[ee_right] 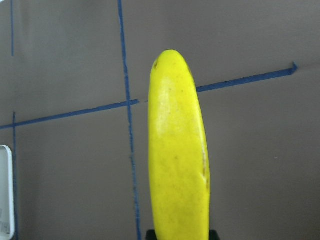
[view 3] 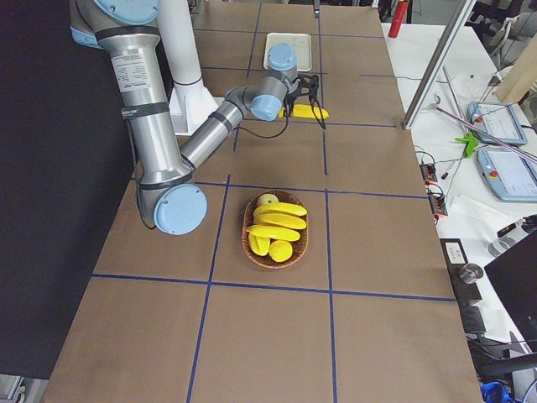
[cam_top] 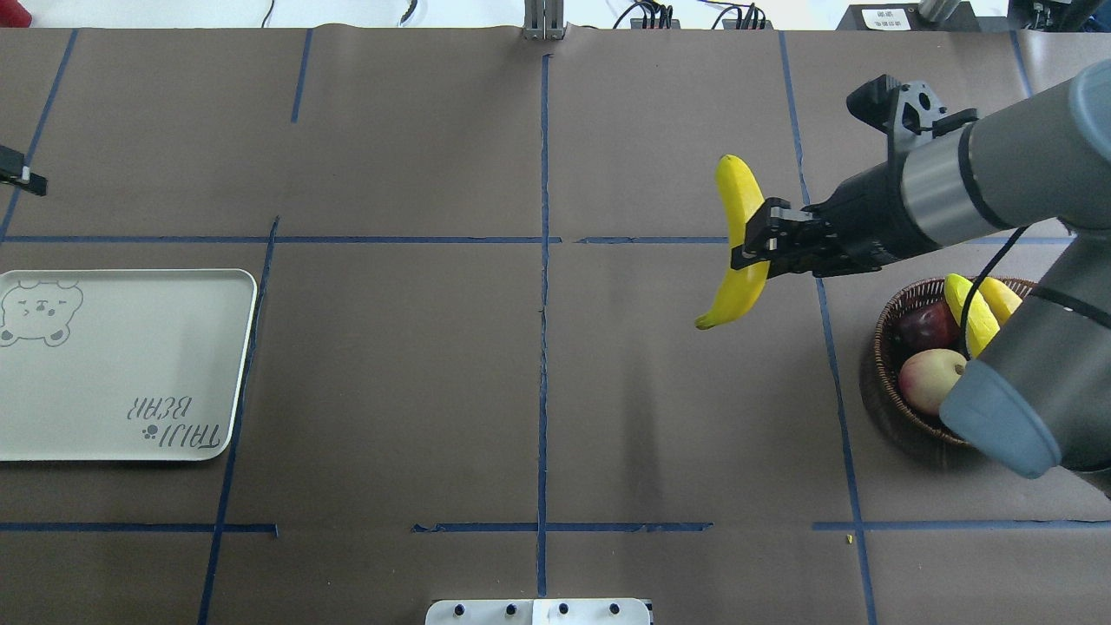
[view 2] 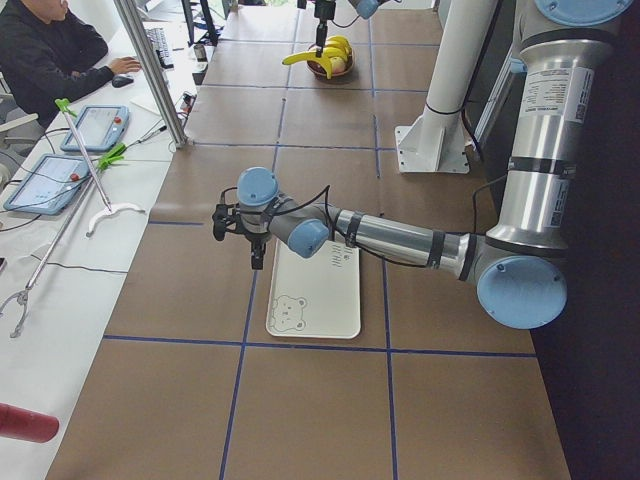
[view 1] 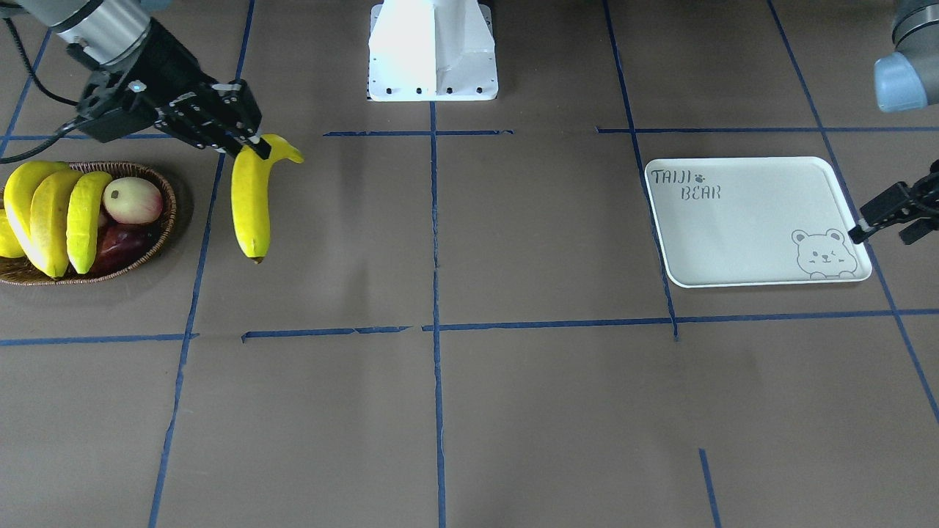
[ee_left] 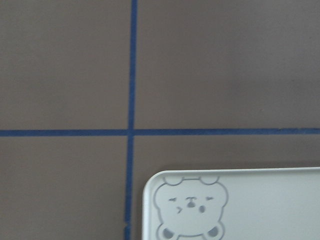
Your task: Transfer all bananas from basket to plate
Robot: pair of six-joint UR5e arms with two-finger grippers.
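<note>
Right pincer (view 1: pixel 253 147) clenched on one banana (view 1: pixel 248 213), gripping near its stem end. The banana is off the table (view 1: pixel 513 411), just beside the basket (view 1: pixel 165 220) on the side toward the plate (view 1: pixel 733 235). Basket and plate sit well apart, at opposite ends of the table.

Other bananas (view 1: pixel 51 220) lie side by side in the basket. Three show in full, with part of a round yellow fruit at the front view's edge. A pale apple (view 1: pixel 132 199) lies beside them.

The plate has nothing on it.

Left pincer (view 1: pixel 884 231) hangs just beside the plate's bear corner, partly cut off. Its fingers (view 1: pixel 891 207) look apart, with nothing between them.
</note>
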